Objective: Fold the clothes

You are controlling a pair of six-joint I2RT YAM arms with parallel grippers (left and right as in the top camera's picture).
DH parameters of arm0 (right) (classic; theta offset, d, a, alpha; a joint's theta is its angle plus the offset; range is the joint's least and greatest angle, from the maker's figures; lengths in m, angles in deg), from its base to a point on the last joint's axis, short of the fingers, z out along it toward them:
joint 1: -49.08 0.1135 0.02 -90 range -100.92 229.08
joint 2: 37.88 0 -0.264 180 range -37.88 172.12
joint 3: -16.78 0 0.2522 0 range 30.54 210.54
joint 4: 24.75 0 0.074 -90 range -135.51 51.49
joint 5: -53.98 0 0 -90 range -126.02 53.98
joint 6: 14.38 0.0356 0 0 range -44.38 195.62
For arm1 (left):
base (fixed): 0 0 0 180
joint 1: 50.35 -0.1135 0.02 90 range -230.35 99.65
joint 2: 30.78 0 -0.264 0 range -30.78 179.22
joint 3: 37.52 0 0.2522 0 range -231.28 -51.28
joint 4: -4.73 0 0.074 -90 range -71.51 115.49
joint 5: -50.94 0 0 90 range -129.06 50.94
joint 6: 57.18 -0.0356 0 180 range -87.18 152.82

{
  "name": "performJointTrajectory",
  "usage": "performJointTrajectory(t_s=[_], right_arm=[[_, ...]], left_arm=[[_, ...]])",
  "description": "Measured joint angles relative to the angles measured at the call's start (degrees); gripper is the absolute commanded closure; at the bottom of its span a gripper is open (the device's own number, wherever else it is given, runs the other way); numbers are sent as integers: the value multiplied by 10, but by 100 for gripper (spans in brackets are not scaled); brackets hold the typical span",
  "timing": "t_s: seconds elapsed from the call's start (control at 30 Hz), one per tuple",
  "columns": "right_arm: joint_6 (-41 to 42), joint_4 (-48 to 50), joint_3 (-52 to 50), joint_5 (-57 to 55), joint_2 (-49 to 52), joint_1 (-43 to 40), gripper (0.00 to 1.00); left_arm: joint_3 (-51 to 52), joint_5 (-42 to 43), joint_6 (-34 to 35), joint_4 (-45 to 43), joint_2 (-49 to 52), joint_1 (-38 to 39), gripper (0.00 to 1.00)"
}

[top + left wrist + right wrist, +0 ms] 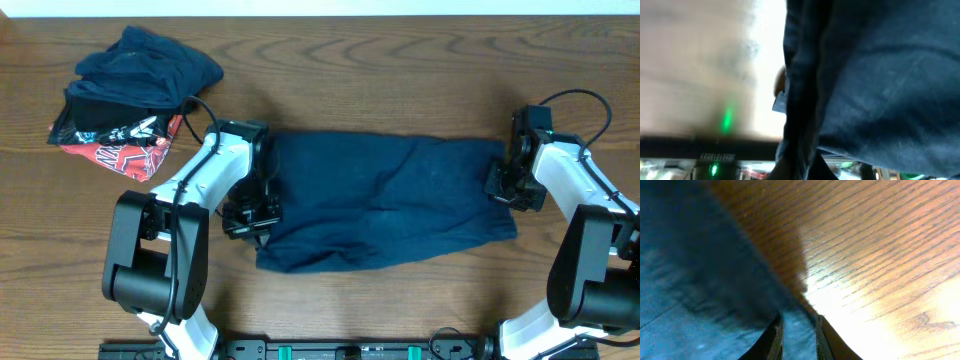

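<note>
Garment: the navy garment (385, 200) lay spread wide on the wooden table (400, 70), between the two arms.
Other clothes: the pile (135, 95) sat well apart, far left.
Handling: probably soft, light and limp, so it would sag; best taken at its short side edges.
Left gripper (250, 212): fully closed at the left edge, apparently pinching cloth.
Right gripper (503, 185): narrow, with the right edge between its fingers.

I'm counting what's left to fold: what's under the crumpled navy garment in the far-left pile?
A black garment with white print and a red one below it stick out beneath the crumpled navy garment. Whether anything else lies between or below them is covered.
</note>
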State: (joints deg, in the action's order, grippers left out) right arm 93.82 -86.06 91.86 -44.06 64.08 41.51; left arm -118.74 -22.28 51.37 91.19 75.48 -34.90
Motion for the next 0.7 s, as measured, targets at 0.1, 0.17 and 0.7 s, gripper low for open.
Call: performJointTrajectory(t_s=[0.1, 0.17, 0.7], right_arm=[[0, 0, 0, -3, 0, 0, 79], [0, 0, 0, -4, 0, 0, 79], [-1, -59, 4, 33, -2, -68, 69]], left_arm=[[0, 0, -7, 19, 0, 1, 79], [0, -1, -7, 19, 0, 1, 74], [-35, -56, -9, -70, -123, 2, 56]])
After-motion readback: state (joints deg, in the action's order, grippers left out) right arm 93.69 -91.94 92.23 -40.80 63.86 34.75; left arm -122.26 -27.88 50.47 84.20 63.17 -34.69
